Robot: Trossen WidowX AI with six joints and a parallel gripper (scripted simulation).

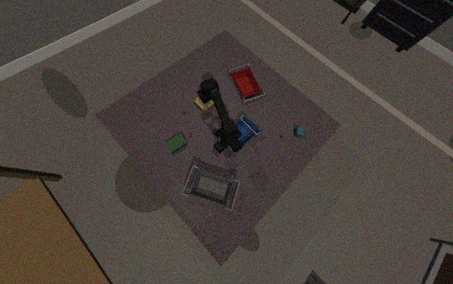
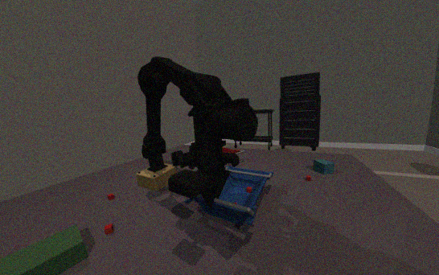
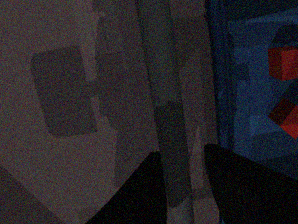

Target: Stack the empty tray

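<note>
Hand narrow, nothing confirmed gripped; blue tray's bar probably stiff, slippery: grip mid-length.

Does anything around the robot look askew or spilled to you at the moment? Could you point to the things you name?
Yes: the blue tray (image 1: 247,132) (image 2: 240,192) looks tilted in the exterior view, its far end higher. Small red blocks (image 2: 108,229) (image 1: 190,134) also lie outside it, possibly spilled, though they may have been placed there.

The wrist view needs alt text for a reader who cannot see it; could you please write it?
Two dark gripper fingers stand either side of a grey bar. To the right, part of a blue tray shows two red blocks inside.
</note>
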